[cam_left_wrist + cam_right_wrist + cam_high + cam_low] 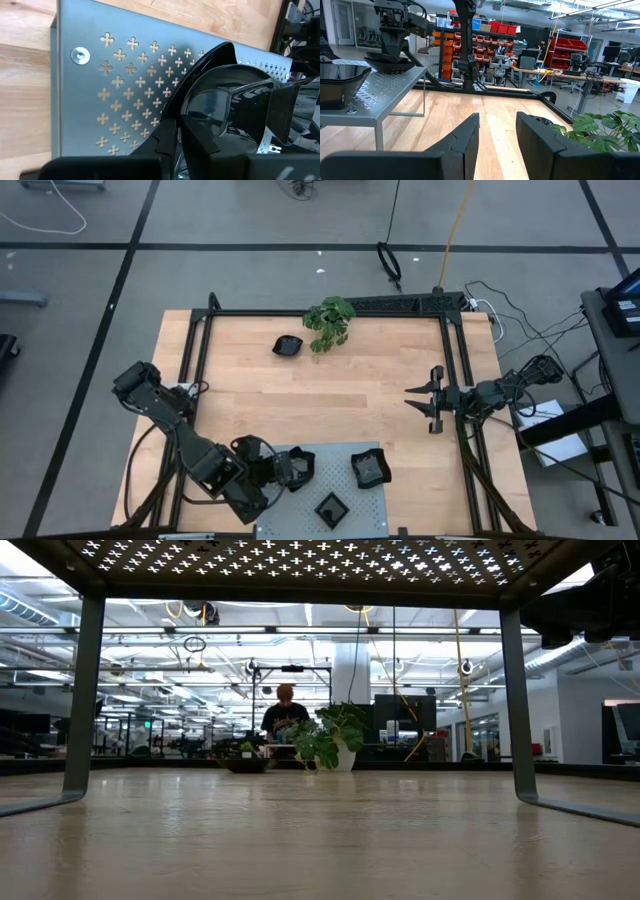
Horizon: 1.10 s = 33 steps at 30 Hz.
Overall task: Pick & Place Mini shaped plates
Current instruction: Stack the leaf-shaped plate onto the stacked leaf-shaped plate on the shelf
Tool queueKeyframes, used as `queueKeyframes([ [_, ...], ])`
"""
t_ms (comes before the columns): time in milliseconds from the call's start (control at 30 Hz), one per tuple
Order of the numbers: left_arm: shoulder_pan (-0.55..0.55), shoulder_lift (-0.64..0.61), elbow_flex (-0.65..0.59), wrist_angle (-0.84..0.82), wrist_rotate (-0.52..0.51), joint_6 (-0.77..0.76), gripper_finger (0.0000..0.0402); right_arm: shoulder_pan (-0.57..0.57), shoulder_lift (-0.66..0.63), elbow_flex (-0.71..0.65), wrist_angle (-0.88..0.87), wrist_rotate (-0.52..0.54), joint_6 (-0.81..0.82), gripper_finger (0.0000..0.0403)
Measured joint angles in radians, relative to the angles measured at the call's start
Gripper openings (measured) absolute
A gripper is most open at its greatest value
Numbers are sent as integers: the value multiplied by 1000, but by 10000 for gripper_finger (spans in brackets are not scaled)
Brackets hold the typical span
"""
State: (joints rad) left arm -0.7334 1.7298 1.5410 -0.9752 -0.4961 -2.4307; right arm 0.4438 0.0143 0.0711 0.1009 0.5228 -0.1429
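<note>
The left end effector (293, 469) is clamped on the rim of a small glossy black dish (220, 107) over the grey perforated shelf (85, 95), where two more dishes (368, 469) sit; a fourth (287, 345) lies on the counter (300, 400) beside the plant (329, 322). These dishes look light, rigid, slick and probably chippable, so a thin rim pinch seems safest. The right end effector (497, 135) waits with fingers apart and empty at the counter's right edge.

Four glossy black mini shaped plates in view. One rounded plate (287, 345) lies on the wooden tabletop beside the plant. Three sit on the grey perforated panel: a square plate (369, 468), a small diamond-set plate (329, 507), and a plate (299, 468) at the panel's left edge.
</note>
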Motion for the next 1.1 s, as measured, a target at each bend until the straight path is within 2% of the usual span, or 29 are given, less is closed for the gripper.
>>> queueKeyframes([
  [333, -10, 0, 0, -7, 25, -34, 40, 0, 0, 0, 0, 0, 0, 118],
  [467, -10, 0, 0, -13, 23, -33, 81, 0, 0, 0, 0, 0, 0, 118],
  [800, -1, 0, 0, -7, -2, -5, 227, 0, 0, 0, 0, 0, 0, 118],
  [967, 12, 0, 0, 1, 6, 8, 264, 0, 0, 0, 0, 0, 0, 118],
  [1100, 21, -3, 0, 5, 32, 19, 273, 0, 0, 0, 0, 0, 0, 118],
])
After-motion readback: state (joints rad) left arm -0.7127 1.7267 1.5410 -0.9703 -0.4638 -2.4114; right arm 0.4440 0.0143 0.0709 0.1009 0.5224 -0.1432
